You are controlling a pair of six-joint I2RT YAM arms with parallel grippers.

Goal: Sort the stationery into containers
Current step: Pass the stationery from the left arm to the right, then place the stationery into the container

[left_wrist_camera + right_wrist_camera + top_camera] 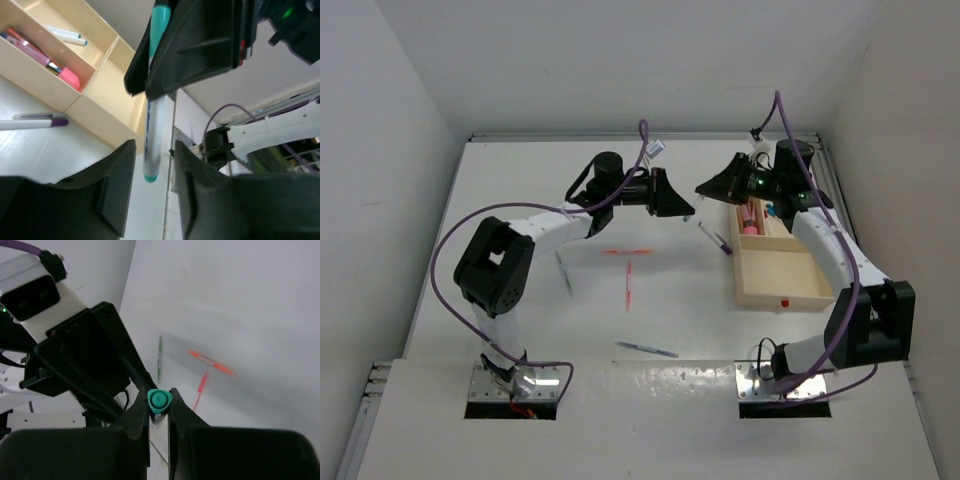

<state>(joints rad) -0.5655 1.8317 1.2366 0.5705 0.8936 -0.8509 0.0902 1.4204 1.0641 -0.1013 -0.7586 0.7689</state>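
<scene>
Clamping the teal-capped white pen near its cap end alone, the right pincer holds it in the air above the white table, beside the far end of the pale wooden compartment tray, while the left pincer gapes around its lower end, gripping nothing. So short a bite could let the pen swing or slip, or the left pincer could knock it on backing off. From above, the pen is nearly lost between the pincers, and the right arm partly hides the tray's far sections.
</scene>
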